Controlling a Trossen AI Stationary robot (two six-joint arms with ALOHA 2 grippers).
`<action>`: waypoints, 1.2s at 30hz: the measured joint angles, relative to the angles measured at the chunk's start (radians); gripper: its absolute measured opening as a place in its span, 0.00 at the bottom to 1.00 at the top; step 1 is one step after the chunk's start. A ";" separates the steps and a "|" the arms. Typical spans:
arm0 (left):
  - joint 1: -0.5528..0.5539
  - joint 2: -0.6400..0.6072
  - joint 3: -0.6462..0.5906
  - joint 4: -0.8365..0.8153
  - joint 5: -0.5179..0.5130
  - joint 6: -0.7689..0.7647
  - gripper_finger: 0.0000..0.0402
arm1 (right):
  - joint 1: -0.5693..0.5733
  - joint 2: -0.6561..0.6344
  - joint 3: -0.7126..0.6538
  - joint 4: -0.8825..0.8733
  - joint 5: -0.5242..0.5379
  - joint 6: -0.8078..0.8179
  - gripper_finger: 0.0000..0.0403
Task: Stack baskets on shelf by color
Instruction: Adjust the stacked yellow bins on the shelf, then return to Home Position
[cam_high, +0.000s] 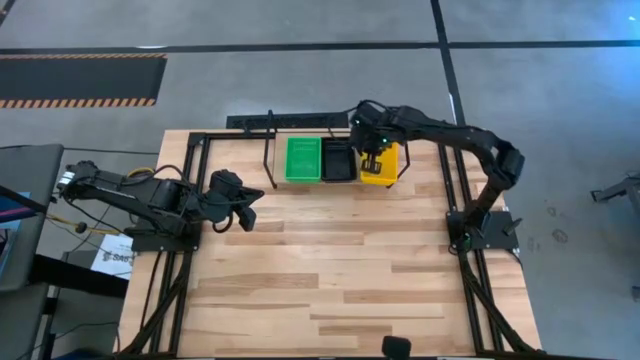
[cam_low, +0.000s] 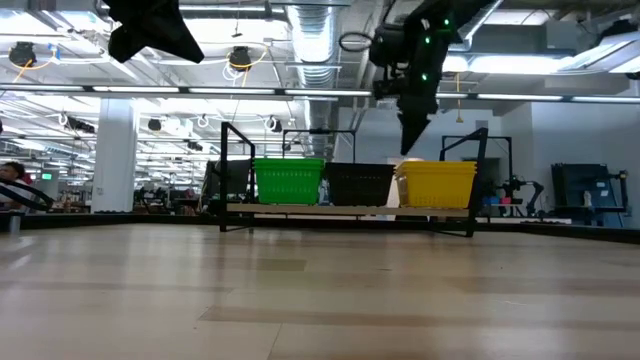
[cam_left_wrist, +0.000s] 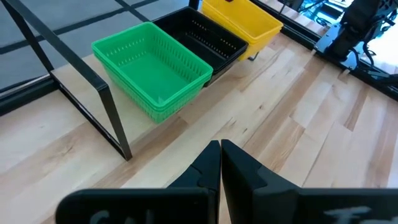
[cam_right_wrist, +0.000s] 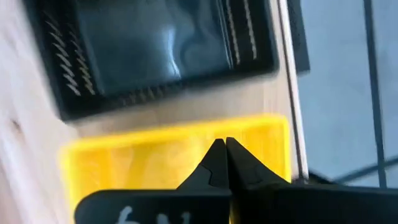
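Note:
On the shelf at the table's far side stand a green basket stack, a black basket stack and a yellow basket stack, side by side on the wood base. In the low view they show as green, black and yellow. My right gripper hangs shut above the yellow stack, pointing down, clear of it. My left gripper is shut, raised over the table's left part, holding nothing.
Black frame rails edge the table on the left, right and far sides. Bare wood tabletop lies between the shelf and the near edge. A dark small object sits at the near edge.

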 joint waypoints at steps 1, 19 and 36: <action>0.000 0.000 0.000 0.000 0.000 0.000 0.00 | -0.007 0.001 -0.015 0.003 0.010 0.001 0.00; 0.000 0.000 0.000 0.000 0.000 -0.010 0.00 | -0.046 0.002 -0.190 0.290 -0.077 -0.003 0.00; 0.000 0.000 0.000 0.000 0.007 0.064 0.00 | 0.075 -0.269 -0.096 0.215 -0.085 0.076 0.00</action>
